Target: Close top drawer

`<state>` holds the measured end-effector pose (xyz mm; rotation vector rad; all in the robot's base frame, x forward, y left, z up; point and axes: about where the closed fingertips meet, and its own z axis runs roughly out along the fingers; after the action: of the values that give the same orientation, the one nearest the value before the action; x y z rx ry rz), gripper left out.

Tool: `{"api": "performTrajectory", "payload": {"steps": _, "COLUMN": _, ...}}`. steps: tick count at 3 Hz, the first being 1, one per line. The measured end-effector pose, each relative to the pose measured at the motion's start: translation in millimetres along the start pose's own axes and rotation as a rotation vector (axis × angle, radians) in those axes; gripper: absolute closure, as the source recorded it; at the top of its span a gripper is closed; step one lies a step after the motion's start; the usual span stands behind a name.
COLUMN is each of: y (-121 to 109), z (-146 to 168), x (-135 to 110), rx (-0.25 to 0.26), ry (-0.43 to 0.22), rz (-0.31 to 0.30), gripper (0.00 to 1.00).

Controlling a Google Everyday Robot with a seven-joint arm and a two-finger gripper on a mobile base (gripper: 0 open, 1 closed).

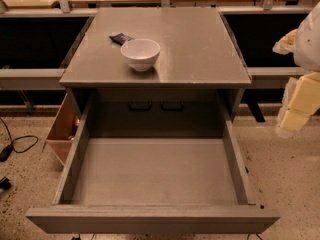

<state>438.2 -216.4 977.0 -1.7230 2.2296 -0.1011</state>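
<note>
The top drawer [150,219] of the grey cabinet [200,59] is pulled far out toward me and stands wide open. Its inside is bare and its flat front panel runs along the bottom of the view. My gripper [295,116] is at the right edge, beside and above the drawer's right wall, apart from it. It shows as pale, cream-coloured parts hanging from the white arm [310,39]. The two lower drawers are hidden under the open one.
A white bowl [140,53] and a small dark packet [120,38] sit on the cabinet top. A light-brown wooden box [61,129] stands at the cabinet's left side. Black cables [15,146] lie on the speckled floor at left. Shelving rails run behind.
</note>
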Motion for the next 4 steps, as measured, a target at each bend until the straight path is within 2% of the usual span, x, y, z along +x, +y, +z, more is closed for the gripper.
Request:
{"api": "performTrajectory", "payload": {"steps": 1, "y": 0.0, "z": 0.1, "x": 0.0, "rx": 0.0, "ry": 0.0, "rz": 0.0, "gripper": 0.0}}
{"api": "performTrajectory", "payload": {"steps": 2, "y": 8.7, "z": 16.1, "x": 2.8, "rx": 0.002, "ry": -0.006, "rz": 0.008, "gripper": 0.0}}
{"api": "performTrajectory", "payload": {"steps": 3, "y": 35.1, "z": 36.7, "x": 12.2, "rx": 0.019, "ry": -0.017, "rz": 0.061, "gripper": 0.16}}
{"api": "performTrajectory", "payload": {"steps": 4, "y": 73.4, "z": 75.5, "x": 28.8, "rx": 0.012, "ry": -0.018, "rz": 0.14, "gripper": 0.4}}
